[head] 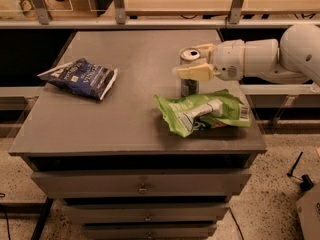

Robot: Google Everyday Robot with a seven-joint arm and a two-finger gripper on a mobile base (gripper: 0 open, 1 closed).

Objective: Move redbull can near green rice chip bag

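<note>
The redbull can [189, 84] stands upright on the grey table [125, 119], right of middle, just behind the left end of the green rice chip bag [202, 113]. The bag lies flat near the front right edge. My gripper [187, 60] reaches in from the right at the height of the can's top. It is open, with one cream finger [194, 72] in front of the can and the other [205, 48] behind it. The near finger hides part of the can's upper body.
A dark blue snack bag [80, 78] lies at the table's left side. Drawers [142, 186] sit below the tabletop. A counter with metal posts [118, 4] runs behind the table. My white arm [270, 59] overhangs the right edge.
</note>
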